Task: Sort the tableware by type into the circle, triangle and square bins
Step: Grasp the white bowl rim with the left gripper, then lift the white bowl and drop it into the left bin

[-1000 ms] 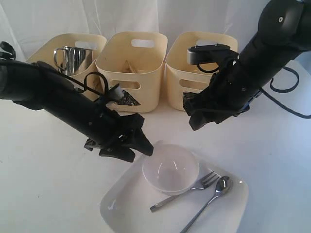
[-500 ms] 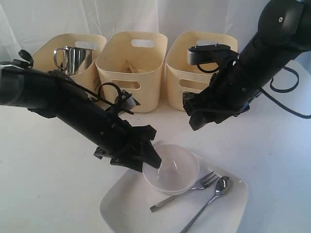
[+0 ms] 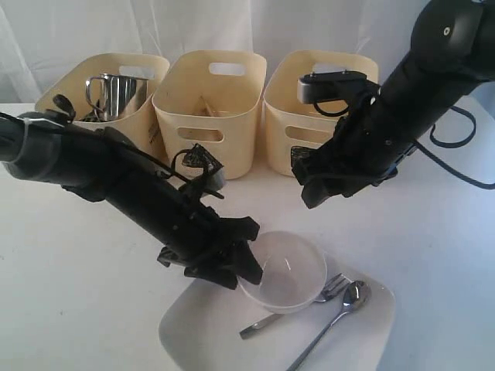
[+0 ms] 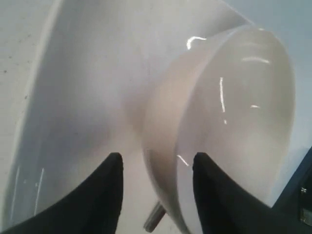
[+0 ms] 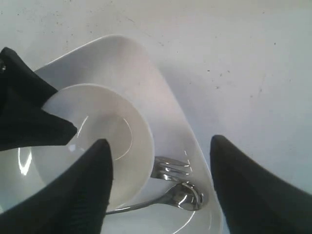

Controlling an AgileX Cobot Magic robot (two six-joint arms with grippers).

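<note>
Near the front of the tabletop [image 3: 69, 309]: a white plate [image 3: 193, 336], with a white bowl [image 3: 290, 267] on its rear part. Bowl seemingly tipped rather than flat on the plate, exact lean hard to tell.

Left claw [image 3: 249, 272] down at the bowl's left rim, partly spread. One finger [image 4: 105, 195] outside the wall, the other inside the bowl, with the wall between them. A gap showing beside the outer finger, so straddling, not clamped.

On the plate's right part, just beside the bowl: a fork [image 3: 331, 287] and a spoon [image 3: 349, 300], side by side, heads toward the back. Fork head touching the bowl or tucked just under it; cannot tell which.

Right claw [image 3: 313, 192] spread wide and holding nothing, up in the air in front of the right bin [image 3: 282, 124], well above the plate. Seen from its wrist, both fingers far apart, with plate, bowl, fork and spoon below.

At the back, three cream bins in a row, close together. In the left bin [image 3: 66, 85], a steel mug [image 3: 116, 94], upright. In the middle bin [image 3: 232, 131], chopsticks [image 3: 207, 107] leaning inside. Right bin's inside mostly hidden behind the right arm.
</note>
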